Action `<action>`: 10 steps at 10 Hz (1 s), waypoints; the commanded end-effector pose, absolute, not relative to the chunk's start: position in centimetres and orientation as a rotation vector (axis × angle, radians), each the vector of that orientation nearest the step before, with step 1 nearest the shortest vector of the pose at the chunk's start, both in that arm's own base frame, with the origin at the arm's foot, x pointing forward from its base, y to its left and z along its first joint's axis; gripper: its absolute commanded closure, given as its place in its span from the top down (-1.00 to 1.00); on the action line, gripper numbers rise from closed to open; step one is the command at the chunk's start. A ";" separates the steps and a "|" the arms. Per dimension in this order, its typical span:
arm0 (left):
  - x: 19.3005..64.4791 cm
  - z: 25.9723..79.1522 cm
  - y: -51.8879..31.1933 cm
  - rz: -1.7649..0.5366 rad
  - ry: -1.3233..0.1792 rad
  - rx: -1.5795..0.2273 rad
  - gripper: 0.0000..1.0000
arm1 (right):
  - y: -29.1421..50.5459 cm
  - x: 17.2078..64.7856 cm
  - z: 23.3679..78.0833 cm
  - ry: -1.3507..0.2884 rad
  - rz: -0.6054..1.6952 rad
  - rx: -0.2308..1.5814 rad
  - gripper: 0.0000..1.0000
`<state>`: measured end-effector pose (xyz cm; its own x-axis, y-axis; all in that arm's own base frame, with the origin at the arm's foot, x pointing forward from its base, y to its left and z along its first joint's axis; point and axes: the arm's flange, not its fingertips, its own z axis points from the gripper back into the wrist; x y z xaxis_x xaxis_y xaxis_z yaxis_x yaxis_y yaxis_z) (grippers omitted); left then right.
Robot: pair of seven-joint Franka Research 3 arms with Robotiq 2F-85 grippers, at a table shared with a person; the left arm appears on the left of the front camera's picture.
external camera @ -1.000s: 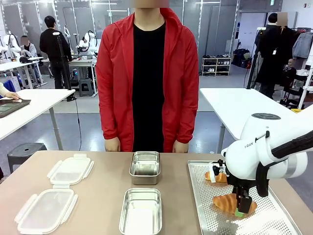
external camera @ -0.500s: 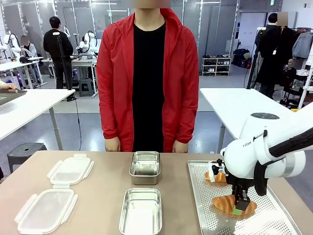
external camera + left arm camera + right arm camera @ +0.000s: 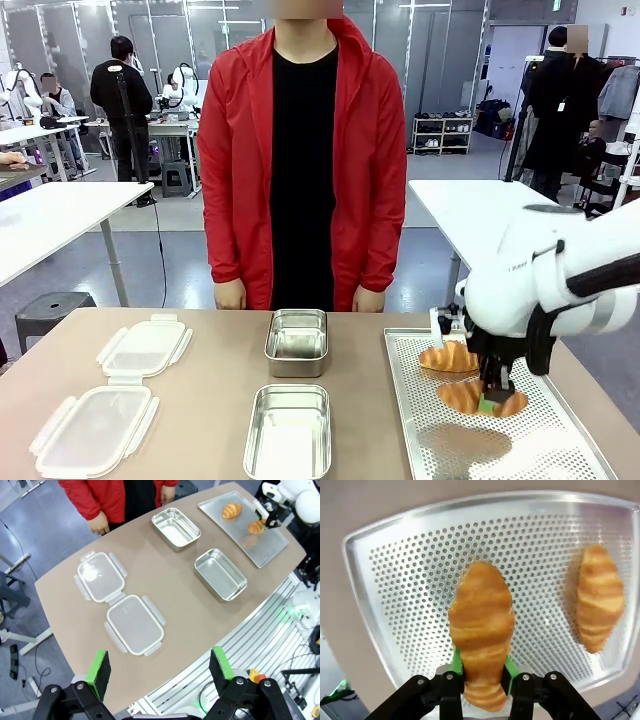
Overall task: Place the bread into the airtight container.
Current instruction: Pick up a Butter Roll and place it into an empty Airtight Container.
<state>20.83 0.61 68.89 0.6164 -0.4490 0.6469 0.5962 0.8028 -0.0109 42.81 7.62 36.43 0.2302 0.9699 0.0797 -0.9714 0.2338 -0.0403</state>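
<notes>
My right gripper [image 3: 490, 403] [image 3: 481, 672] is shut on a golden croissant, the bread [image 3: 472, 396] [image 3: 481, 625] [image 3: 255, 527], and holds it a little above the perforated metal tray [image 3: 440, 450] [image 3: 395, 580]. A second croissant [image 3: 447, 357] [image 3: 600, 597] [image 3: 231, 511] lies on the tray's far end. Two open steel containers sit mid-table, one near [image 3: 289, 432] [image 3: 220, 573] and one far [image 3: 297, 337] [image 3: 176, 526]. My left gripper [image 3: 160, 667] hangs open high above the table's near edge, holding nothing.
Two clear plastic clip lids [image 3: 95, 430] [image 3: 143, 347] lie on the left of the table. A person in a red jacket [image 3: 300, 160] stands at the far edge, hands down at their sides. Bare tabletop lies between the containers and the tray.
My right gripper has shut on the nearer croissant and lifted it off the tray, moving slightly away from me. The other croissant now shows in full.
</notes>
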 end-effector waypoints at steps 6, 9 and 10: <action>20.9 69.2 0.4 -0.624 -0.679 -0.243 1.00 | 19.7 46.3 49.3 -0.075 1.387 -0.003 -0.38; 20.9 69.2 0.4 -0.624 -0.679 -0.243 1.00 | 28.4 47.8 49.8 -0.099 1.413 0.037 -0.38; 20.9 69.2 0.4 -0.624 -0.679 -0.243 1.00 | 31.0 47.6 49.3 -0.087 1.432 0.043 -0.38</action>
